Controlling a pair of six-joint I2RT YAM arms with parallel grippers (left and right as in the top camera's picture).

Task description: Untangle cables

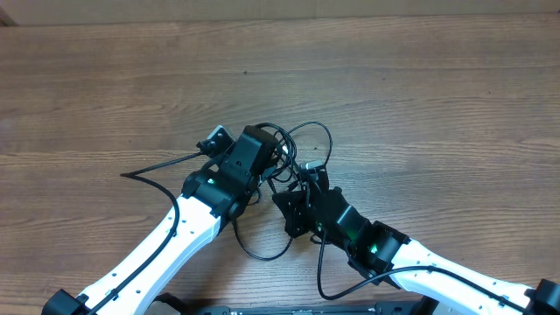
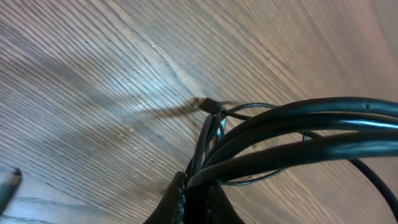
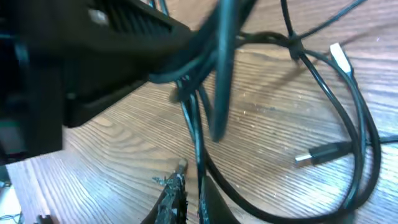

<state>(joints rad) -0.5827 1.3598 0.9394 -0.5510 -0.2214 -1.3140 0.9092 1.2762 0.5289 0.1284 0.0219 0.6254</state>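
Overhead, I see my left claw clamped shut on the cables and my right claw pinched on one strand. Grip made; next I'd open my right claw and grip again.

Each arm is a rounded white shell, left arm and right arm, with a thin black cable along it and boxy black housing at the wrist. A green light glows on the right one. The right gripper has narrow black fingers.
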